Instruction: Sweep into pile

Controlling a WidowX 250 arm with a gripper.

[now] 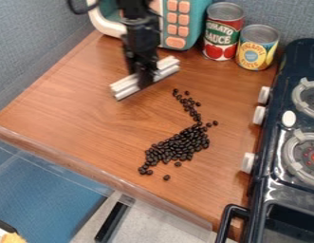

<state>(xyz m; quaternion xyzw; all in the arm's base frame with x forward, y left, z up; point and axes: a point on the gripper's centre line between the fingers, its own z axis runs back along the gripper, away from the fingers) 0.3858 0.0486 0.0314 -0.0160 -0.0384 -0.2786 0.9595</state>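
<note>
Step in hand: gathering, partly done by my reckoning. My black two-finger gripper [145,81] is closed on a white ridged bar [124,87], gripped near its middle, an end projecting on either side. Whether the bar touches the brown wood-grain counter [83,111] I cannot confirm.

The small, dark, oval beans [179,146] lie on the counter, apart from the bar, towards the lower centre of the camera view. Most form one slanting, elongated mass. Finding: a thin trail [189,108] runs from its upper end towards the bar's side, and a lone stray bean [167,177] sits off the lower edge.

Action called for: set the bar's long face to the counter beyond the trail's far end, then push the trail down into the mass. Stroke to be short and level; an overlong one could drive beans towards the counter's near edge, and a raised bar could ride over them.
</note>
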